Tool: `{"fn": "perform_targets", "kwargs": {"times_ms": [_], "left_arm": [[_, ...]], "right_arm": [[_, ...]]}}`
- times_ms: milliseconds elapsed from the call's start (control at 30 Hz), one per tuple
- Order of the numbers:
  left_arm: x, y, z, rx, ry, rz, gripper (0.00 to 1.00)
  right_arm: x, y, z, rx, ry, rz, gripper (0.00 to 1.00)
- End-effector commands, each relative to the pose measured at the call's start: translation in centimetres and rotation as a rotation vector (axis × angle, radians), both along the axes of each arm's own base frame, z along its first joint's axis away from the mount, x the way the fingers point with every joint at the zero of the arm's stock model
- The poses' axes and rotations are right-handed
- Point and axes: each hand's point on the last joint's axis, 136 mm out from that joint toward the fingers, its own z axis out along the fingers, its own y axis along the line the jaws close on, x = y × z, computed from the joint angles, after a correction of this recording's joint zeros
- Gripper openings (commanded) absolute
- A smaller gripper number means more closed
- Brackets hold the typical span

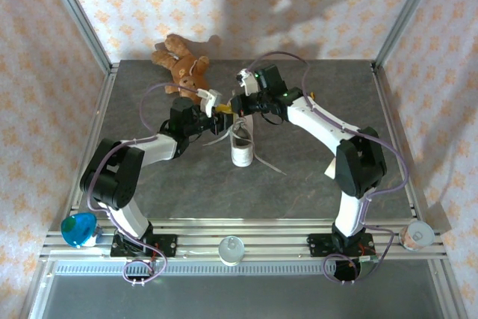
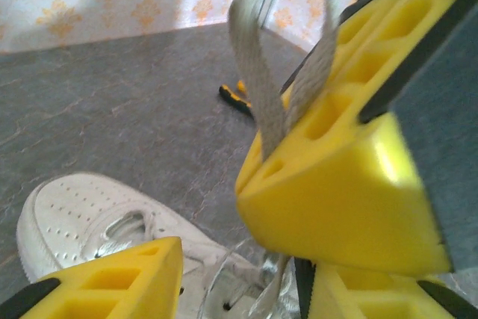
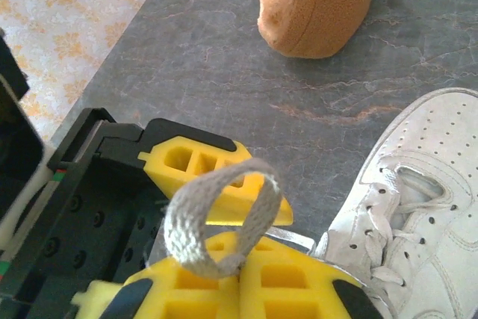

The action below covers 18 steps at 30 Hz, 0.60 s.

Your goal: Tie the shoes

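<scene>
**Sneaker** (image 1: 240, 151): sitting near the centre of the worktop (image 1: 299, 192), with the teddy bear (image 1: 183, 69) lying at its 11 o'clock. I am judging it light, with the upper firm enough to keep its shape. The laces look thin, limp and likely to slip, so I am favouring a hold on a pinched loop rather than on the shoe body.

**Lace loop** (image 3: 224, 211): standing up from the right gripper (image 3: 240, 263), whose fingers are pressing together on its base at the sneaker's 12 o'clock.

**Left gripper** (image 2: 239, 282): jaws standing partly apart and gripping nothing I am seeing. One finger is sitting just beside the loop, and I am unable to tell whether it is passing through.
</scene>
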Motion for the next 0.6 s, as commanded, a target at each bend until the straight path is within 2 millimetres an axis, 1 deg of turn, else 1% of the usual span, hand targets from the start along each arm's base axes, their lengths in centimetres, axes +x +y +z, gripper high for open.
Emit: {"fn": "perform_targets", "kwargs": {"times_ms": [0,33,167,200,267,333,367,433,500,567], "left_arm": [[0.4,-1.2,2.6,-0.043,-0.081,-0.038,0.44],[0.5,-1.3,2.6,-0.04,-0.074,-0.039,0.39],[1.0,-1.4,2.3,-0.035,-0.044,-0.037,0.03],[1.0,-1.4,2.3,-0.037,-0.04,-0.032,0.0],[1.1,-1.2,2.1,-0.035,-0.037,-0.02,0.0],[1.2,-1.2,2.2,-0.033,-0.037,-0.013,0.0],[1.2,-1.1,2.1,-0.03,-0.035,-0.013,0.0],[1.2,-1.0,2.1,-0.027,-0.03,-0.009,0.0],[1.3,-1.0,2.0,-0.024,-0.022,-0.006,0.0],[1.5,-1.0,1.9,-0.021,-0.008,-0.002,0.0]], "right_arm": [[-0.1,-0.1,2.2,0.025,-0.048,-0.018,0.01],[-0.1,-0.1,2.1,0.025,-0.047,-0.016,0.02],[-0.5,0.0,2.4,0.041,-0.045,0.001,0.07],[-0.6,-0.1,2.6,0.048,-0.045,0.003,0.14],[-0.7,-0.3,3.0,0.071,-0.041,-0.002,0.34],[-0.8,-0.8,3.7,0.107,-0.031,-0.013,0.47],[-0.8,-1.3,4.0,0.121,-0.027,-0.026,0.52],[-1.0,-2.5,4.5,0.138,-0.016,-0.055,0.58],[-1.5,-3.6,4.6,0.121,-0.012,-0.083,0.59],[-2.3,-4.6,4.1,0.081,-0.012,-0.097,0.59]]}}
